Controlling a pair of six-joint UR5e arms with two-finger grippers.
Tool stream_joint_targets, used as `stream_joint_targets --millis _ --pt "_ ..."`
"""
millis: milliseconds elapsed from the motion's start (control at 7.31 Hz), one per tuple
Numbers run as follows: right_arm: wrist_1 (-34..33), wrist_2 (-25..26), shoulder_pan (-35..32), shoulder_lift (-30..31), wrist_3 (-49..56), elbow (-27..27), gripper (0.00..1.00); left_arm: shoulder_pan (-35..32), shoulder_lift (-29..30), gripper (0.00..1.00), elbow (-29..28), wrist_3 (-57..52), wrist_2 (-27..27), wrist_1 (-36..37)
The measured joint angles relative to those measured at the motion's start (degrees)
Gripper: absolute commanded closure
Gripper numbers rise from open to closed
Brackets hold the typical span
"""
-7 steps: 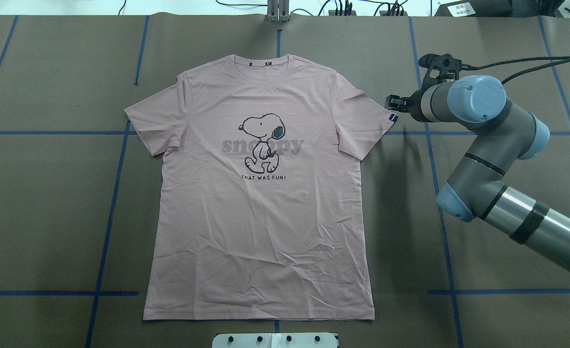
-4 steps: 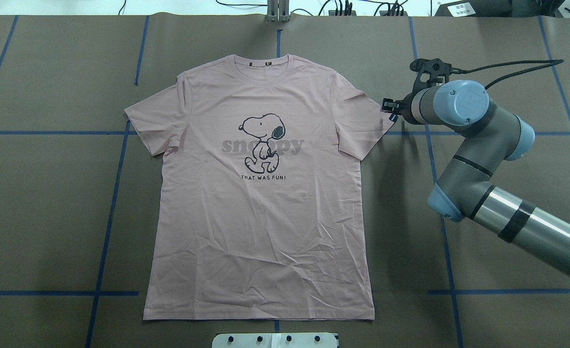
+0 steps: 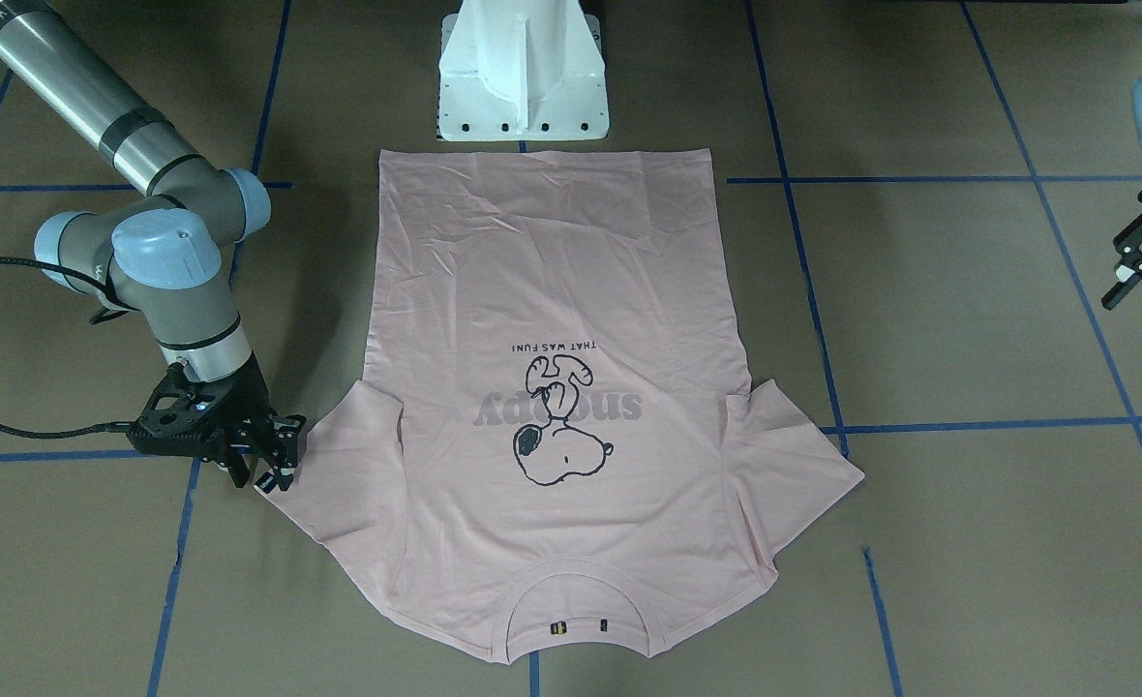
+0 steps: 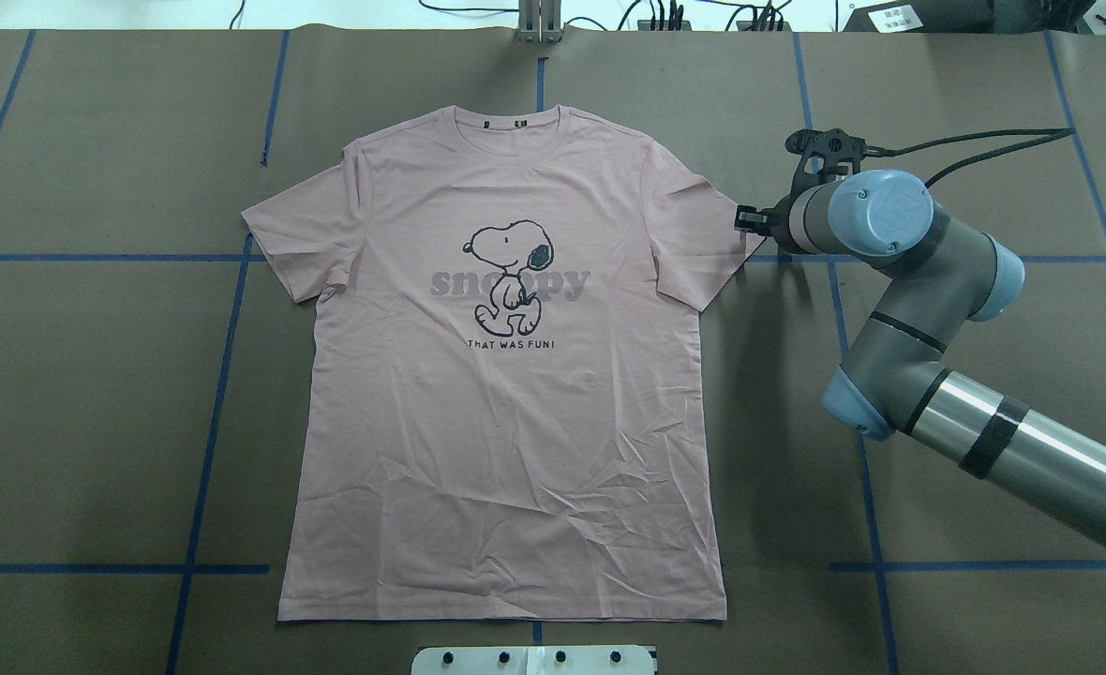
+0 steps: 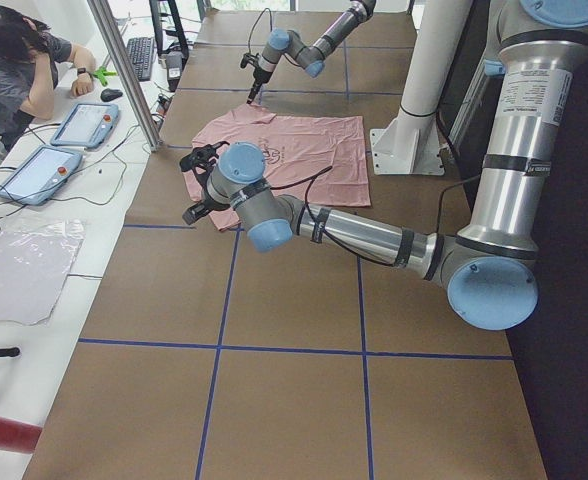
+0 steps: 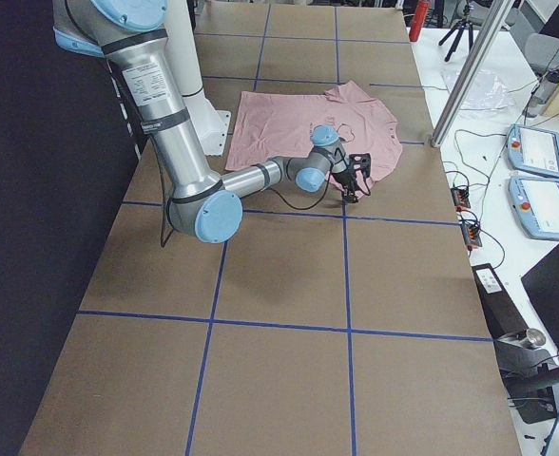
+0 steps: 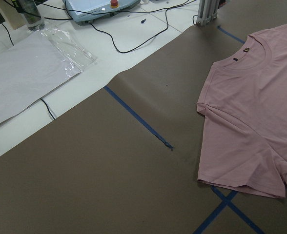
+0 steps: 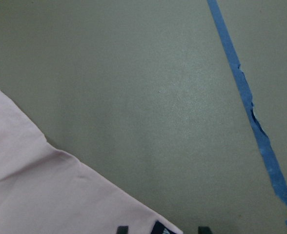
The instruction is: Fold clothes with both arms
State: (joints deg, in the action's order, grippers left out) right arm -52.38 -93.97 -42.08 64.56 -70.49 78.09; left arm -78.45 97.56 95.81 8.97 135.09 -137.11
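Note:
The pale pink T-shirt (image 4: 515,450) lies flat and print-up on the brown table, collar toward the far edge; it also shows in the front view (image 3: 552,271). My right gripper (image 4: 745,218) is low at the tip of the shirt's right sleeve. In the right wrist view its open fingertips (image 8: 121,229) straddle the sleeve corner with the small black tag (image 8: 158,227). The front view shows the same gripper (image 3: 266,469) at the sleeve tip. My left gripper (image 3: 1137,261) is open and empty, off to the side well clear of the left sleeve (image 7: 241,161).
The white pedestal base (image 3: 523,68) stands at the shirt's hem edge. Blue tape lines (image 4: 206,450) cross the table. Beyond the far edge are tablets (image 5: 84,122), cables, a plastic sheet (image 7: 26,73) and a seated operator (image 5: 19,60).
My right gripper has moved left and slightly down to the tip of the right sleeve, now over the tag. The shirt has not moved.

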Motion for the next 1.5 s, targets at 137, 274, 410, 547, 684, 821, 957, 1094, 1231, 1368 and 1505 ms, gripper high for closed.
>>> stream_joint_targets --millis 137,274,410,547,684,821,957,1094,1231,1368,1505 --pt "0.0 0.0 0.0 0.0 0.0 -0.1 1.0 0.0 0.0 0.0 0.0 0.0 0.0 0.0" --pt "0.0 0.0 0.1 -0.1 -0.1 -0.1 1.0 0.0 -0.1 0.0 0.0 0.0 0.0 0.0" --pt "-0.1 -0.1 0.1 -0.4 -0.4 -0.1 1.0 0.0 -0.1 0.0 0.0 0.0 0.1 0.0" --pt "-0.3 -0.1 0.0 -0.9 -0.5 -0.1 1.0 0.0 -0.1 0.0 0.0 -0.1 0.1 -0.1" --pt "-1.0 -0.1 0.0 -1.6 -0.7 0.0 1.0 0.0 -0.1 0.0 0.0 -0.1 0.1 -0.1" --pt "-3.0 0.0 0.0 -2.8 -0.8 0.5 1.0 0.0 -0.1 0.0 0.0 -0.1 0.1 0.0" --pt "-7.9 0.7 0.2 -5.2 -2.0 1.5 1.0 0.0 -0.1 0.0 0.0 -0.1 0.1 -0.1" --pt "-13.3 2.3 1.1 -8.3 -4.6 2.1 1.0 0.0 -0.1 0.0 0.0 -0.1 0.1 -0.1" --pt "-18.0 4.8 2.9 -11.8 -8.0 1.8 1.0 0.0 -0.1 0.0 0.0 -0.1 0.1 -0.1" --pt "-21.3 7.5 4.8 -15.6 -11.2 0.3 1.0 0.0 -0.2 0.0 0.0 -0.1 0.1 -0.1" --pt "-22.8 9.5 6.3 -19.0 -13.2 -2.4 1.0 0.0 -0.2 0.0 0.0 -0.1 0.1 0.0"
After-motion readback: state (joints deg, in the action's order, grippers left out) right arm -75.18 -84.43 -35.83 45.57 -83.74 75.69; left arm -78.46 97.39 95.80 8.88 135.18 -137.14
